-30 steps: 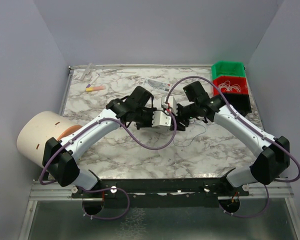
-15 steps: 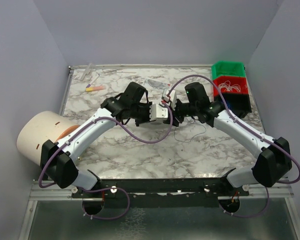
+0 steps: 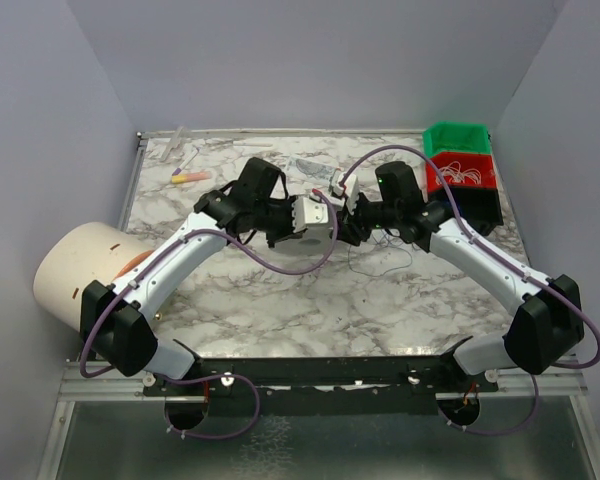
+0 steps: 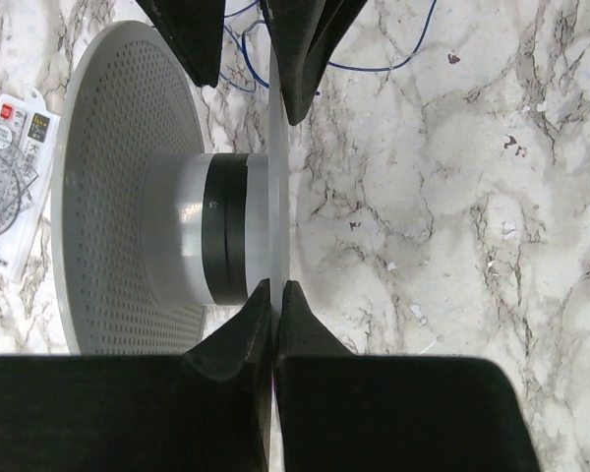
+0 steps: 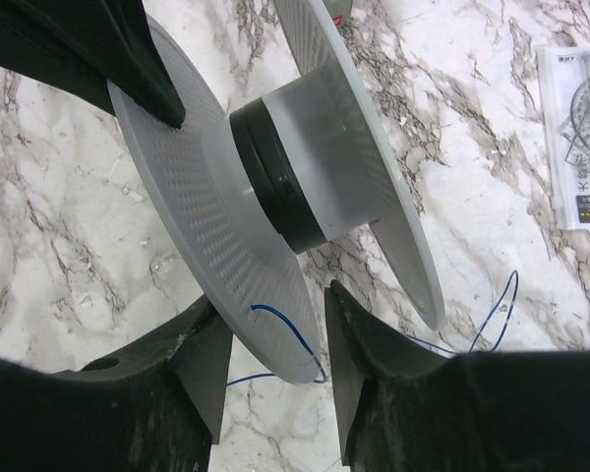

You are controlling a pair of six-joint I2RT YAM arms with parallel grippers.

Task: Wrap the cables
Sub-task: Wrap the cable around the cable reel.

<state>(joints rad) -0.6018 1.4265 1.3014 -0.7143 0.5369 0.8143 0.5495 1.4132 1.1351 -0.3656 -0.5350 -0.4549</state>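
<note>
when you look from above, both arms meet at a grey spool over the table. loose cable lies in squiggles on the table near the right gripper.

from the left wrist, the left gripper has its fingers pressed tight on the thin edge of one spool plate. blue cable trails away past the far fingers.

from the right wrist, the right gripper has its fingers spread, one each side of a plate, not squeezing it — the cable hooks over that edge between them.

the cable looks very light, thin and springy, so it could kink or slip off. i think it is best taken close to the spool, gently.
</note>
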